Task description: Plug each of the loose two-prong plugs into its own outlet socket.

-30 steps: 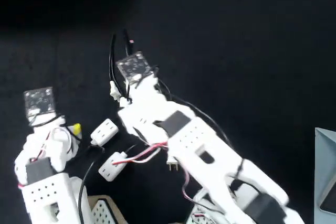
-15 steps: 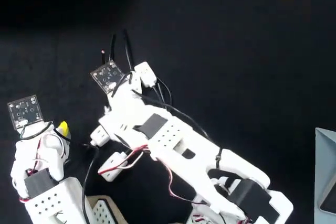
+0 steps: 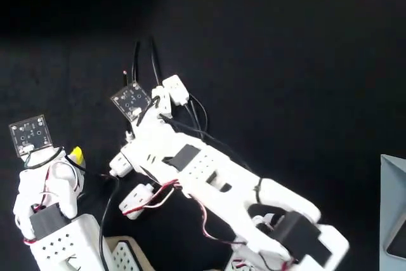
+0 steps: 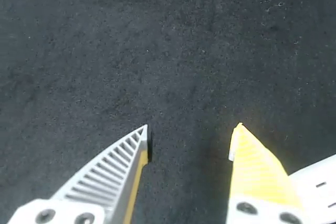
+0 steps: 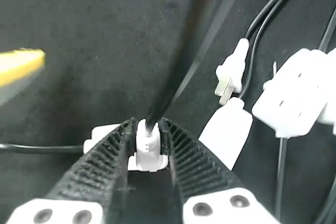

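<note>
My right gripper (image 5: 147, 125) is shut on a white two-prong plug (image 5: 147, 150) whose black cable (image 5: 178, 66) runs away from it. The plug sits right at a white outlet socket (image 5: 97, 134); I cannot tell how far its prongs are in. In the high view that socket (image 3: 119, 165) peeks out from under the right arm (image 3: 190, 163). A loose plug (image 5: 231, 74) with bare prongs lies beside a second socket (image 5: 291, 95). Another socket (image 3: 138, 200) lies close to the arm's base. My left gripper (image 4: 189, 135) stands open over bare black cloth, its yellow finger (image 3: 76, 155) left of the sockets.
Black cables (image 3: 152, 61) trail toward the back of the black-clothed table (image 3: 304, 61). A white socket block (image 3: 176, 90) sits beside the right wrist. A grey box (image 3: 393, 207) stands at the right edge. The left gripper's yellow fingertip (image 5: 18, 66) shows near the held plug.
The right arm has swung left with the plug and now covers the socket that lay in the open. The left arm drew back to the left. Little has moved in the last half second.
</note>
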You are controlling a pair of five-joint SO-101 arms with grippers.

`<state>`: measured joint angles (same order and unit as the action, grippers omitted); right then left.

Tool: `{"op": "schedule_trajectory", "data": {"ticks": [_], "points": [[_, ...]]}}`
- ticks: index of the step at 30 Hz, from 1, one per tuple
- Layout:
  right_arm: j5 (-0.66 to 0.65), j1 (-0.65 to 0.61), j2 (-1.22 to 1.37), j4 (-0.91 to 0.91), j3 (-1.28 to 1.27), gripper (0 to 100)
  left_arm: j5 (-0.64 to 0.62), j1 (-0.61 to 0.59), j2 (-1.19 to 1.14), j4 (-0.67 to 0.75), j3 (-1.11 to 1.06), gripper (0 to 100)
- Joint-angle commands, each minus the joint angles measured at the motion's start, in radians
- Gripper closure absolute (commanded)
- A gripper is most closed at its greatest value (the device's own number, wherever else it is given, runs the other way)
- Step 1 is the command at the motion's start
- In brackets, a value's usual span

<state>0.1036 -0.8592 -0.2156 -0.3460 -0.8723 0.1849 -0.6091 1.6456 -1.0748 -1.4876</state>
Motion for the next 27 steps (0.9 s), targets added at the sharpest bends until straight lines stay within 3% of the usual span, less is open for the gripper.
{"op": "schedule_trajectory", "data": {"ticks": [1,20,27], "points": [[-0.012,-0.006,0.076,0.038,0.051,98.7,-0.008,-0.002,0.017,-0.002,-0.002,75],[-0.017,-0.011,0.136,0.031,0.038,98.7,-0.008,-0.002,0.017,0.000,-0.007,75],[-0.103,-0.012,0.194,-0.014,0.039,98.7,-0.008,-0.002,0.017,0.000,-0.007,75]]}}
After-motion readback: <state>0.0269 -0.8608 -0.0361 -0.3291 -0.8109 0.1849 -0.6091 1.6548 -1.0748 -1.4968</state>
